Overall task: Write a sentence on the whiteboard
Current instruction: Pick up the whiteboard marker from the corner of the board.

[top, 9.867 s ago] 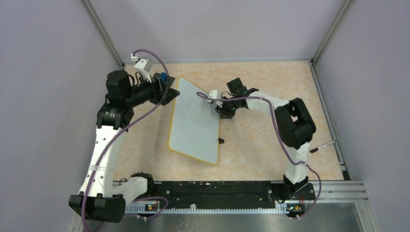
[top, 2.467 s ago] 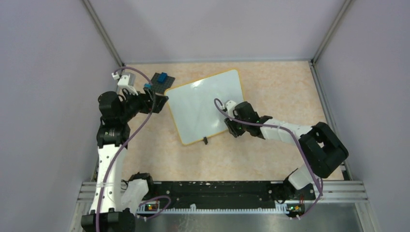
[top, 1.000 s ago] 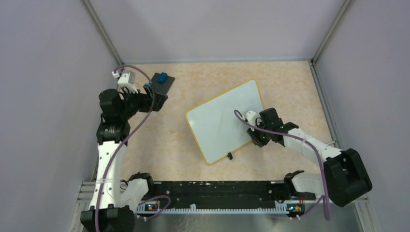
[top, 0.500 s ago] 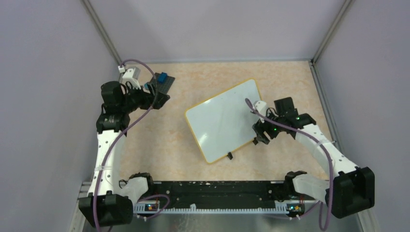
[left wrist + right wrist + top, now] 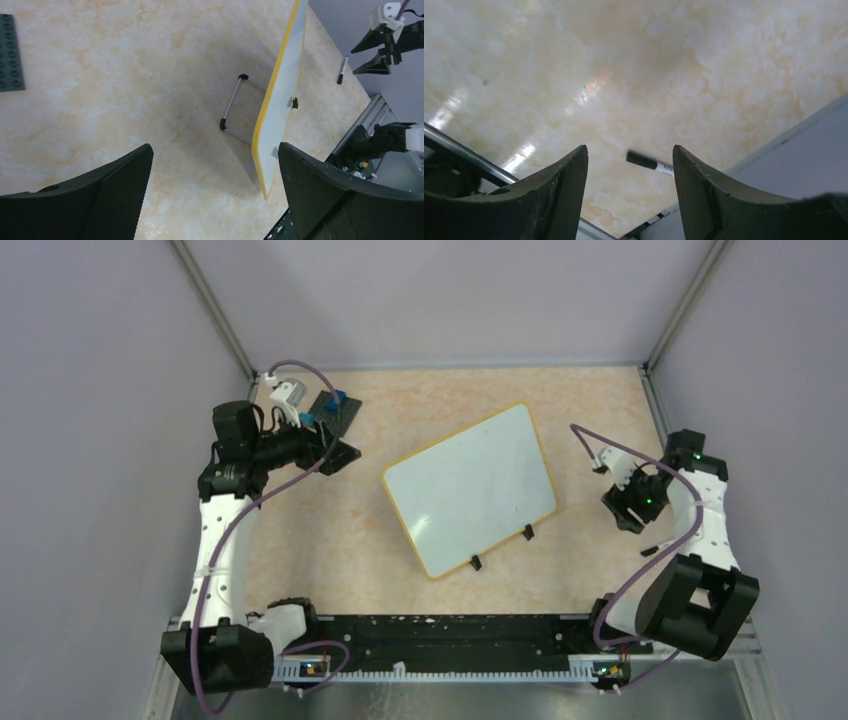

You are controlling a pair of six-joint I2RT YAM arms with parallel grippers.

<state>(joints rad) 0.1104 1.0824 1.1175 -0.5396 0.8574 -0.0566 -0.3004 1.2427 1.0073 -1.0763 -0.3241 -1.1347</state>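
- whiteboard [image 5: 470, 490] sits mid-desk [image 5: 450, 390], propped at a tilt on its wire stand [image 5: 234, 107], long edge skewed to the arm bases. Face looks blank, no sentence visible on it.
- right hand [image 5: 629, 152]: fingers spread, nothing between them. Well right of the board, near the desk's right edge, looking down at the marker [image 5: 649, 162].
- left hand [image 5: 215, 149]: fingers spread, empty, up at far left just beside the dark plate [image 5: 335, 412]. Well apart from the board.
- Step in hand, my read: pick up the marker with the right hand. Writing not started.
- Doing it well:
  - Marker lies flat, close to the side wall [image 5: 794, 165]. From the wrist view it sits off-centre, toward the right finger. Centre the gap on the barrel before going down.
  - Turn the wrist so the fingers close across the barrel, not along it.
  - Only the black end and a bit of white barrel show; can't tell cap from tip. Grip mid-barrel so enough tip sticks out to reach the board.
  - Watch the wall-side finger: little room there, it may scrape or roll the marker away.
  - Board is only propped. The left hand will probably need to brace it, or pen pressure could shove or tip it.
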